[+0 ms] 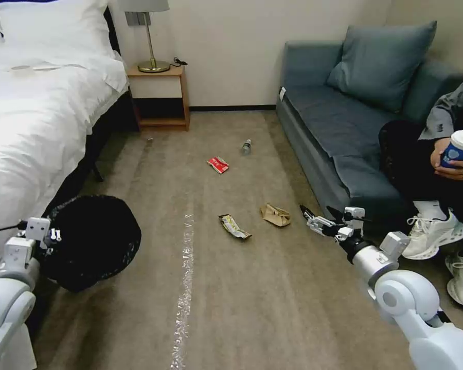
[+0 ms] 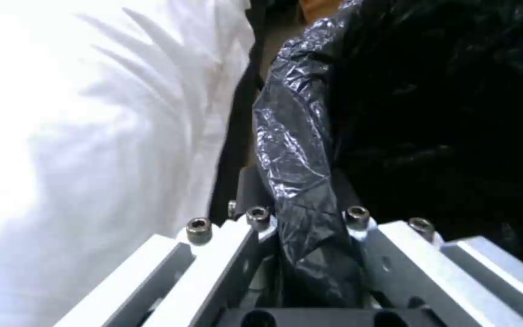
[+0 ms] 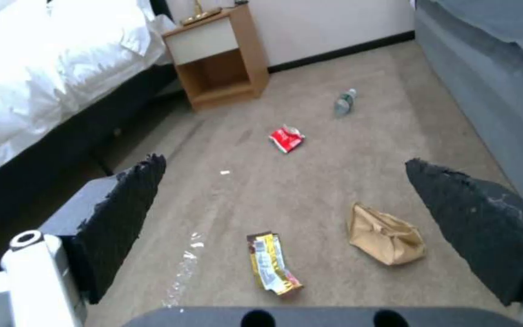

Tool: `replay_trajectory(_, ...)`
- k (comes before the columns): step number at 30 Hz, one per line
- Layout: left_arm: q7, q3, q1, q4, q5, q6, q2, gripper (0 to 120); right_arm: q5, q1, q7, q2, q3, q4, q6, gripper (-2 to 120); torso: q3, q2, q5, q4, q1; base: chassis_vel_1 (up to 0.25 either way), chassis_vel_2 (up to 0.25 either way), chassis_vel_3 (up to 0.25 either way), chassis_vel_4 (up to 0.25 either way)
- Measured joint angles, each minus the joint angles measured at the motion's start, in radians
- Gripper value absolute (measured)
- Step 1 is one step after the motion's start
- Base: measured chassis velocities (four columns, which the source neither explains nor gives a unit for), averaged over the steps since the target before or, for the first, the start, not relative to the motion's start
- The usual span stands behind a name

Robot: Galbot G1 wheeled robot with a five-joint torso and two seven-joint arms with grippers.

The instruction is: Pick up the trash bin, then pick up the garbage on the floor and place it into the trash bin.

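We hold the trash bin (image 1: 95,241) off to our left beside the bed (image 1: 31,118), our left gripper (image 2: 310,254) pinching the black bag at its rim; our right gripper (image 1: 321,218) is held well above the carpet (image 1: 242,308) with its jaws spread wide and nothing between them; ahead of it and slightly toward our left lie the brown paper bag (image 3: 386,234) and, just beyond that, the yellowish wrapper (image 3: 272,263); the bag is the nearer piece, and the right arm plainly the closer one; the wrapper's long axis runs roughly away from us, slightly slanted; the red packet (image 1: 218,164) and the bottle (image 1: 246,146) lie well farther off, toward the nightstand (image 1: 159,92).
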Motion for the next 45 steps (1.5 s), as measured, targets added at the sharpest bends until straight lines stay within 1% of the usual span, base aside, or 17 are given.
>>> replay_trajectory(1, -0.001, -0.007, 0.004, -0.006, 0.005, 0.009, 0.011, 5, -0.001, 0.000, -0.003, 0.000, 0.000, -0.003, 0.000, 100, 0.000, 0.000, 0.0001, 0.0000, 0.000, 0.000, 0.000, 0.000, 0.000)
replay_trajectory(4, -0.001, -0.013, 0.009, -0.009, 0.010, 0.016, 0.021, 5, -0.003, -0.001, -0.006, -0.001, 0.000, -0.005, 0.000, 100, 0.000, 0.000, 0.0003, 0.0001, 0.000, 0.000, 0.000, 0.000, 0.000)
replay_trajectory(6, -0.003, -0.028, 0.021, -0.016, 0.015, 0.031, 0.042, 5, -0.007, -0.008, -0.019, -0.006, 0.001, -0.008, 0.000, 100, 0.000, 0.000, 0.0001, 0.0003, 0.000, 0.000, 0.000, 0.000, 0.000)
replay_trajectory(7, -0.003, -0.031, 0.023, -0.017, 0.017, 0.033, 0.047, 5, -0.009, -0.010, -0.023, -0.008, 0.001, -0.008, 0.000, 100, 0.000, 0.000, 0.0001, 0.0003, 0.000, 0.000, 0.000, 0.000, 0.000)
replay_trajectory(12, -0.003, -0.039, 0.032, -0.020, 0.023, 0.036, 0.060, 5, -0.020, -0.017, -0.041, -0.015, -0.001, -0.012, 0.003, 100, 0.000, 0.000, 0.0000, 0.0003, 0.000, 0.000, 0.000, 0.000, 0.000)
replay_trajectory(14, -0.002, -0.049, 0.038, -0.024, 0.025, 0.036, 0.074, 5, -0.033, -0.024, -0.060, -0.020, -0.005, -0.017, 0.008, 100, 0.000, 0.000, 0.0002, 0.0001, 0.000, 0.000, 0.000, 0.000, 0.000)
replay_trajectory(16, -0.001, -0.050, 0.038, -0.025, 0.025, 0.036, 0.075, 5, -0.034, -0.024, -0.061, -0.020, -0.005, -0.018, 0.008, 100, 0.000, 0.000, 0.0001, 0.0001, 0.000, 0.000, 0.000, 0.000, 0.000)
replay_trajectory(17, 0.002, -0.056, 0.042, -0.031, 0.017, 0.036, 0.085, 5, -0.040, -0.027, -0.073, -0.022, -0.008, -0.021, 0.011, 100, 0.000, 0.000, 0.0001, 0.0002, 0.000, 0.000, 0.000, 0.000, 0.000)
replay_trajectory(21, 0.017, -0.064, 0.044, -0.044, -0.002, 0.023, 0.101, 5, -0.046, -0.029, -0.094, -0.022, -0.010, -0.028, 0.013, 100, 0.000, 0.000, 0.0001, 0.0001, 0.000, 0.000, 0.000, 0.000, 0.000)
replay_trajectory(30, 0.033, -0.064, 0.046, -0.055, -0.020, 0.007, 0.108, 5, -0.044, -0.019, -0.102, -0.023, -0.018, -0.033, 0.009, 100, 0.000, 0.000, 0.0001, 0.0002, 0.000, 0.000, 0.000, 0.000, 0.000)
replay_trajectory(37, 0.035, -0.064, 0.044, -0.054, -0.027, 0.005, 0.124, 5, -0.044, -0.008, -0.125, -0.023, -0.024, -0.053, 0.008, 100, 0.000, 0.000, 0.0001, 0.0001, 0.000, 0.000, 0.000, 0.000, 0.000)
replay_trajectory(45, 0.040, -0.061, 0.040, -0.047, -0.027, -0.001, 0.119, 5, -0.046, -0.009, -0.137, -0.020, -0.028, -0.059, 0.008, 100, 0.000, 0.000, 0.0001, 0.0001, 0.000, 0.000, 0.000, 0.000, 0.000)
